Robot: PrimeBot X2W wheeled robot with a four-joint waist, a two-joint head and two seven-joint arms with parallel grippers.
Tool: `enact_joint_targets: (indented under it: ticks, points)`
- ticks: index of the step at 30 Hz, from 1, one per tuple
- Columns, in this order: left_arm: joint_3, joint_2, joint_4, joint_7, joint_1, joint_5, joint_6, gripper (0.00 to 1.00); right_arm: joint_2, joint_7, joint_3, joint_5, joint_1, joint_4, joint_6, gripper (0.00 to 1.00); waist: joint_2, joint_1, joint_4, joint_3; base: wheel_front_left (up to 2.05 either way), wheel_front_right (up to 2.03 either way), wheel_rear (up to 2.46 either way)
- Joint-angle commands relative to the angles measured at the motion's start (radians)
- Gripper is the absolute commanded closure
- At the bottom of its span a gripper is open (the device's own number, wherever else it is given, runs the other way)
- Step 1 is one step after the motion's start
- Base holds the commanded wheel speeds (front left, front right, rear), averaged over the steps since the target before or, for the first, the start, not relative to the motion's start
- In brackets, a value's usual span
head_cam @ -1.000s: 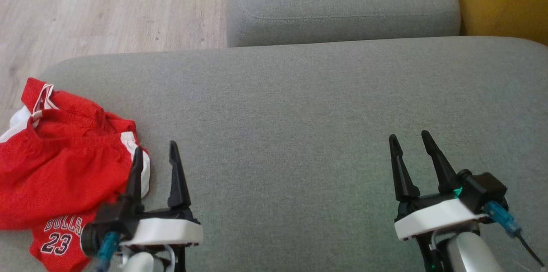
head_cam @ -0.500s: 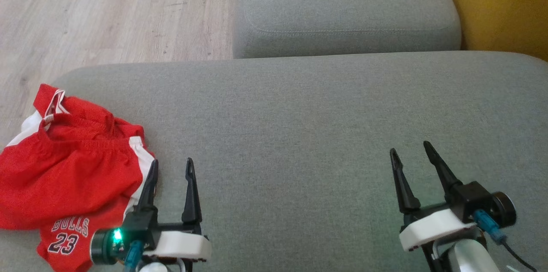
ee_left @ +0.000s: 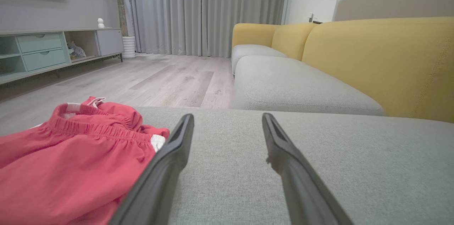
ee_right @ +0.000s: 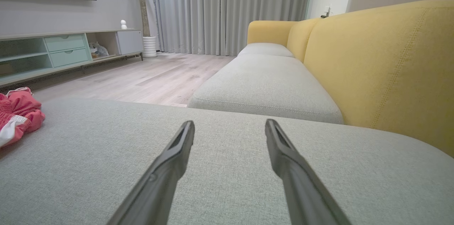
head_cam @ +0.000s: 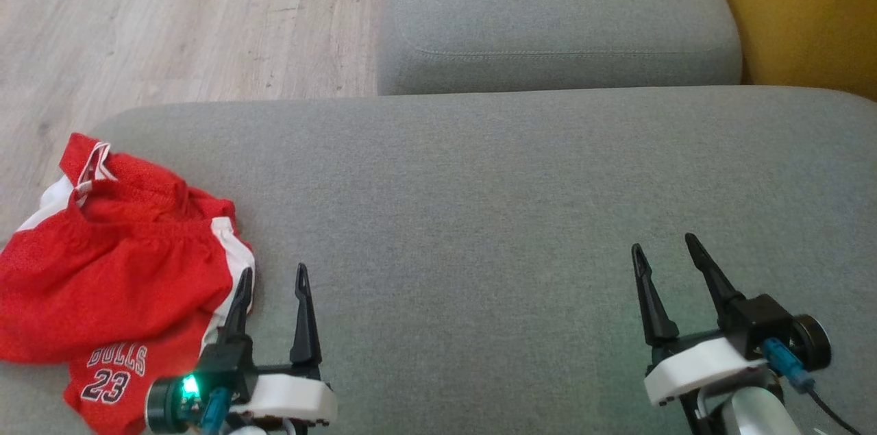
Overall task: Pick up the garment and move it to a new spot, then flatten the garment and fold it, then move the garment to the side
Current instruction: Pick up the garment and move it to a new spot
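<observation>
Currently on hand, as listed from the head view:

1. Shorts (head_cam: 116, 277): red with white side stripes and a "BULLS 23" print. They lie bunched, waistband rumpled, at 8 o'clock on the near cushion (head_cam: 479, 216), close to its edge. They are neither flat nor folded, so the pick-up is judged not yet made.
2. Left gripper (head_cam: 274, 269): at 7 o'clock, jaws spread wide with nothing between them. One finger sits just beside the white stripe of the shorts; contact cannot be told. It is probably placed here as the arm nearest the cloth, ready to pinch it.
3. Right gripper (head_cam: 664, 243): at 5 o'clock, jaws likewise apart and empty, well apart from the shorts. It is likely held back for a second corner.
4. Far cushion (head_cam: 548, 10): grey, at 12 o'clock.
5. Yellow backrest (head_cam: 808, 10): at 2 o'clock.
6. Wooden floor (head_cam: 171, 24): at 10 o'clock.
</observation>
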Motion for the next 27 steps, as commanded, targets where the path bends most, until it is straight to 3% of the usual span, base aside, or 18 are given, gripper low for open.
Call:
enact_joint_targets:
  ticks: [1,7,20,27]
  points:
    - [0.030,0.007,-0.023,-0.010,-0.045,-0.004,0.008,0.00,-0.009,-0.011,0.018,0.007,-0.026,-0.029,-0.001,0.00,-0.0001,0.0000,0.007,0.002,0.00,0.00,0.00]
    - [0.030,0.007,0.010,-0.010,-0.058,-0.002,0.026,0.00,-0.009,-0.011,0.017,0.014,-0.021,-0.027,-0.001,0.00,-0.0001,0.0000,0.061,0.003,0.00,0.00,0.00]
    - [0.074,0.007,0.003,-0.010,-0.067,0.020,0.056,0.00,-0.009,-0.011,0.029,0.032,-0.025,-0.040,-0.001,0.00,-0.0001,0.0000,0.301,0.028,0.00,0.00,0.00]
    - [0.090,0.007,-0.009,-0.010,-0.068,0.012,0.057,0.00,-0.009,-0.011,0.031,0.031,-0.034,-0.044,-0.001,0.00,-0.0001,0.0000,0.389,0.051,0.00,0.00,0.00]
